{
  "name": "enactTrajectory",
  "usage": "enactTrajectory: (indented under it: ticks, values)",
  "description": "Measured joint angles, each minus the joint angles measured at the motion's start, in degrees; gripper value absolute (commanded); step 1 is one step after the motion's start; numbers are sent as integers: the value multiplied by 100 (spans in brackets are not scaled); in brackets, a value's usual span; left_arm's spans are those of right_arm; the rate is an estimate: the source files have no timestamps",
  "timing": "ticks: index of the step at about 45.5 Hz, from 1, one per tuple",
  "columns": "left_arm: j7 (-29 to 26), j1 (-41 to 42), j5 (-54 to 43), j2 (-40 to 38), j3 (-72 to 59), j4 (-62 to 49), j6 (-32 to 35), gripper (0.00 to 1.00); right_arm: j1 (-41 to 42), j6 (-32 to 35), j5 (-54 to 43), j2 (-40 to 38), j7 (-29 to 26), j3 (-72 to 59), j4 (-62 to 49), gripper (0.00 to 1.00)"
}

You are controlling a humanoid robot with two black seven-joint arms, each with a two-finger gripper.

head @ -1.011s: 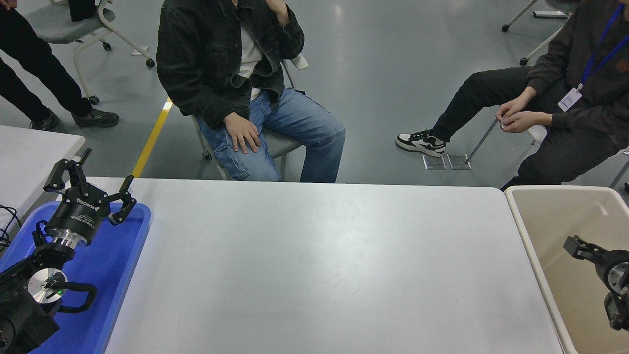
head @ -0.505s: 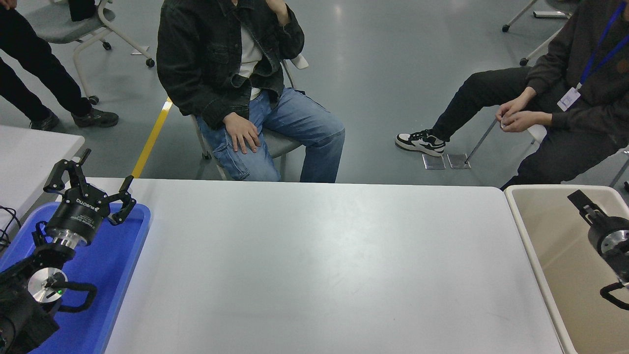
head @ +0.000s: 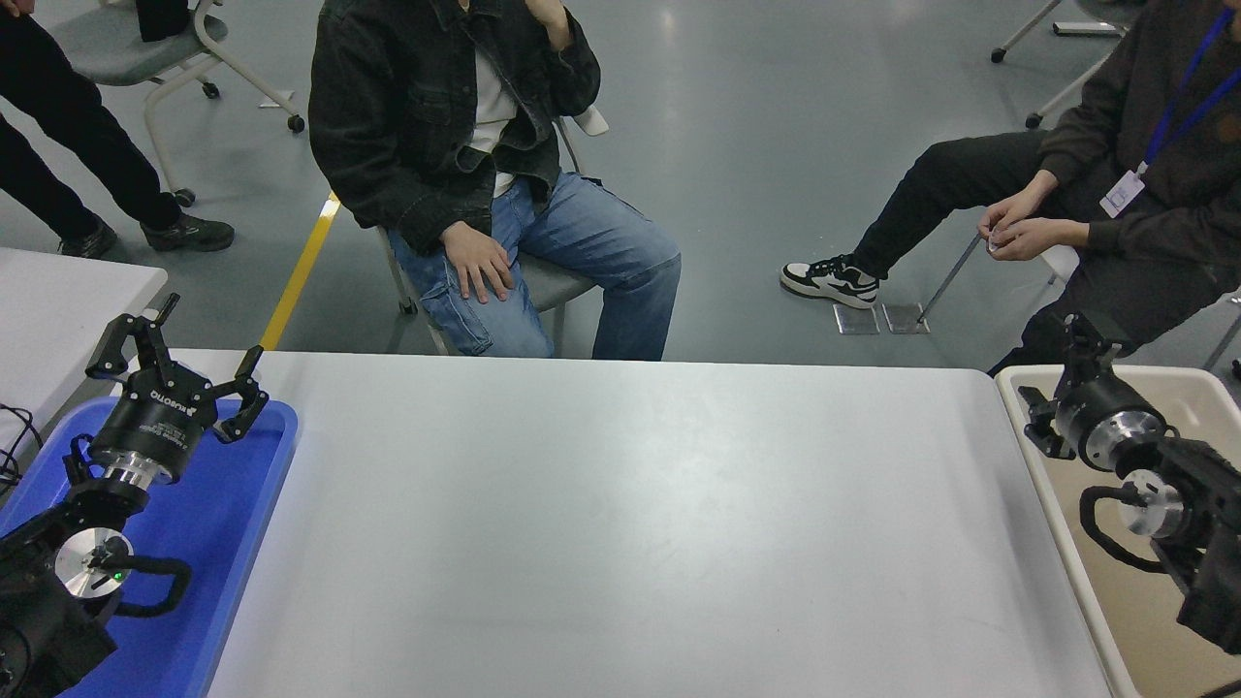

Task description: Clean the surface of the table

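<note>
The desk surface [head: 620,523] fills the middle of the view, from the near edge to the far edge where two people sit on chairs. It is big, flat and pale grey-white, with round corners. It looks smooth, with a soft shine in the middle and a few faint marks. Nothing lies on it that I can see.

A blue tray [head: 228,543] rests on its left end. A beige bin [head: 1052,528] stands just beside its right end.

The left claw [head: 179,359] hangs over the far end of the tray with its fingers spread wide. It holds nothing.

The right claw [head: 1052,388] is above the far left corner of the bin. Its fingers [head: 1078,337] look apart and empty, but they are dark against dark trousers, so it is hard to be sure.

What could go wrong? The right arm is close to the bin's rim and could bump it. It also points toward the seated person's leg [head: 1115,310] at the far right, so a long reach could come too near.
</note>
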Motion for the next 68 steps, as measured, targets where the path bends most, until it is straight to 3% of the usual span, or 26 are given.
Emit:
enactTrajectory:
  ticks: [11,19,42,68]
  values:
    - [0,0,2,-1,0,-1,0,100,-352,56,207,154,71,327,1355,100]
    - [0,0,3,-1,0,0,0,100,-517,-102,-154,453,548,469,1687,100]
    - [0,0,4,0,0,0,-8,100,-615,-160,-566,1145,1708,779,1037,100]
    - [7,0,4,1,0,0,-8,100,-642,-158,-603,1299,1942,810,635,100]
